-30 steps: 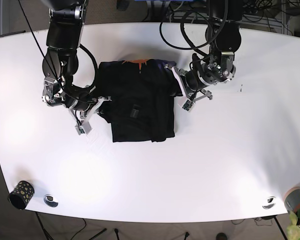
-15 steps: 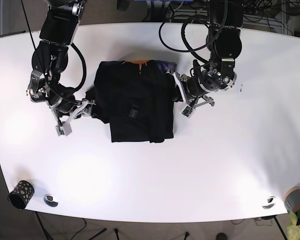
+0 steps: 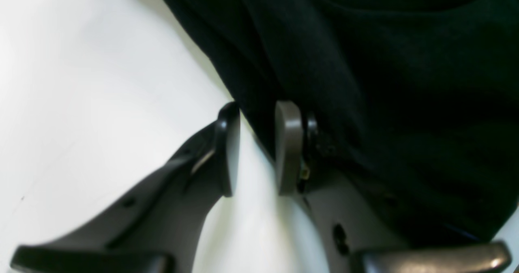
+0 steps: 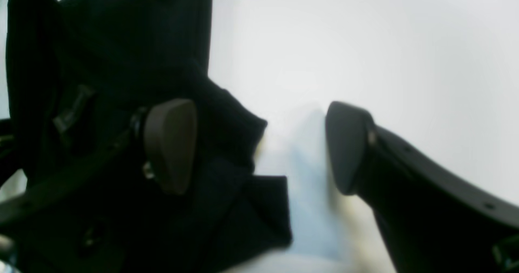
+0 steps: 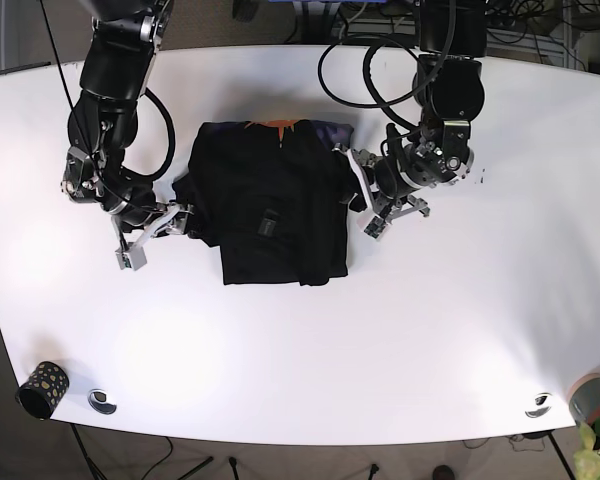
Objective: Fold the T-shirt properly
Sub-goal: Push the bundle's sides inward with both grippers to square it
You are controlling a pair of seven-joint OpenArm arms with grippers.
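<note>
T-shirt [image 5: 275, 205] edges sit beside both parted grippers, left [image 3: 254, 149] narrowly, right [image 4: 259, 147] widely.

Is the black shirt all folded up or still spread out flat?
Mostly folded: the T-shirt lies as a compact rectangle, layers overlapping, one flap loose by the right gripper.

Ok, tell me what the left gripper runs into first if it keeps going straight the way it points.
Probably the black T-shirt: the left gripper is open at its edge on the white table, though depth is unclear.
</note>
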